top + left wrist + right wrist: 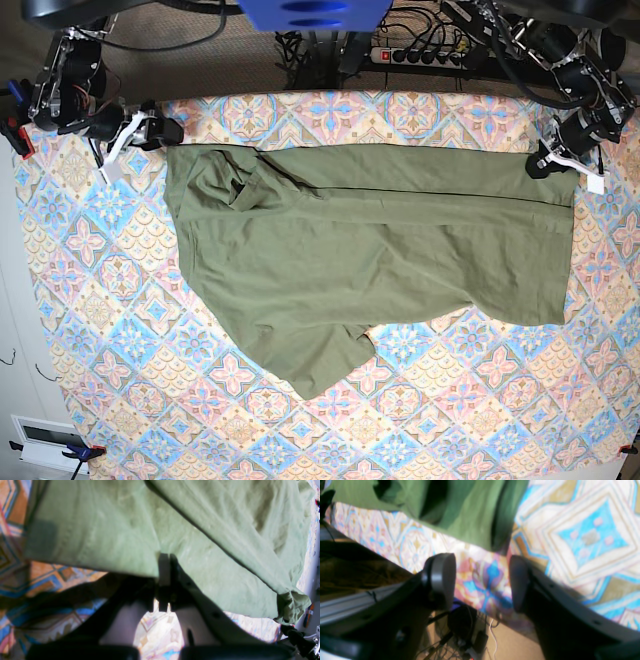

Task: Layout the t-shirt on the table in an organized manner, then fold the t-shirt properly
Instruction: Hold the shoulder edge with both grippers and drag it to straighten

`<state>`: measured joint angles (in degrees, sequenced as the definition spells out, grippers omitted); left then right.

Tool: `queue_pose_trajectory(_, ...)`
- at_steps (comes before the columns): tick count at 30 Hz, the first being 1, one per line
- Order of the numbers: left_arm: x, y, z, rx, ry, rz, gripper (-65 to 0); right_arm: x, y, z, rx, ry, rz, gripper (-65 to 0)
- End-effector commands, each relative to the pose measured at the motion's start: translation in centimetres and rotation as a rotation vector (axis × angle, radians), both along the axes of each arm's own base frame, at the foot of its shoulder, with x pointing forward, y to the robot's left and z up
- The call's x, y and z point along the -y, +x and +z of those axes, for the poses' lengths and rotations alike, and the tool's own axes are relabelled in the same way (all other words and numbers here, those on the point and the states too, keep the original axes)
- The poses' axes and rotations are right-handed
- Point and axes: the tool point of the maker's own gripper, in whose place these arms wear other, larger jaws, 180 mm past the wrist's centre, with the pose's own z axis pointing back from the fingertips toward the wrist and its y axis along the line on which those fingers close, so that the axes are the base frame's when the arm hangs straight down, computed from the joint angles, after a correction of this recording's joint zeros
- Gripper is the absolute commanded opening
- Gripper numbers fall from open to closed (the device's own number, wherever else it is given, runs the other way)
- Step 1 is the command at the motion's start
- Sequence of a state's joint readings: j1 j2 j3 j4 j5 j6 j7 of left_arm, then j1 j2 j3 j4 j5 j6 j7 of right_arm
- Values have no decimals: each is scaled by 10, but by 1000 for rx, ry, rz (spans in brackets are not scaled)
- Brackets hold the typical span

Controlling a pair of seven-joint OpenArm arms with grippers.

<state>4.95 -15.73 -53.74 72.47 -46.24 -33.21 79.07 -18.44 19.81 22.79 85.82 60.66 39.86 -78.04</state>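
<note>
T-shirt [370,255] lies lengthwise across table [480,420], collar toward right tool [170,131].

arms [75,85]: black, cabled | fingers [440,580]: black, grey rounded pads, screw holes

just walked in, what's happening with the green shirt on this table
A two-armed robot is laying out a t-shirt on the table. The left gripper is shut on the shirt's far edge, near one corner. The right gripper is open beside the opposite end, holding nothing. The shirt lies partly spread, still rumpled at the right gripper's end, and not yet folded.
</note>
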Motion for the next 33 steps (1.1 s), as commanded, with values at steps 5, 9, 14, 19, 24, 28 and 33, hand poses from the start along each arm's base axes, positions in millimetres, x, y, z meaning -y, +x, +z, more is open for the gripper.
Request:
queue_pose_trajectory(5,-10,6,10,27,29,1,-650,-4,16,8,53,19,-17,-297)
queue_pose_trajectory(9,-10,6,10,27,29,1,-650,-17,38,13,98,58,-26,-298)
queue_pose_trajectory(14,-10,6,10,27,29,1,-650,-24,33,1,59,101,-51,-300)
queue_pose_trajectory(19,-10,6,10,27,29,1,-650,-22,29,-6,35,112,-71,-369)
queue_pose_trajectory(24,-8,6,10,23,29,-6,-650,-18,34,-12,17,132,-95,-631)
queue_pose_trajectory(28,-3,0,6,-14,48,-70,-650,-7,44,-8,33,127,-120,-645)
queue_pose_trajectory(33,-4,-11,1,-40,54,-78,-650,29,46,2,64,83,-196,-646)
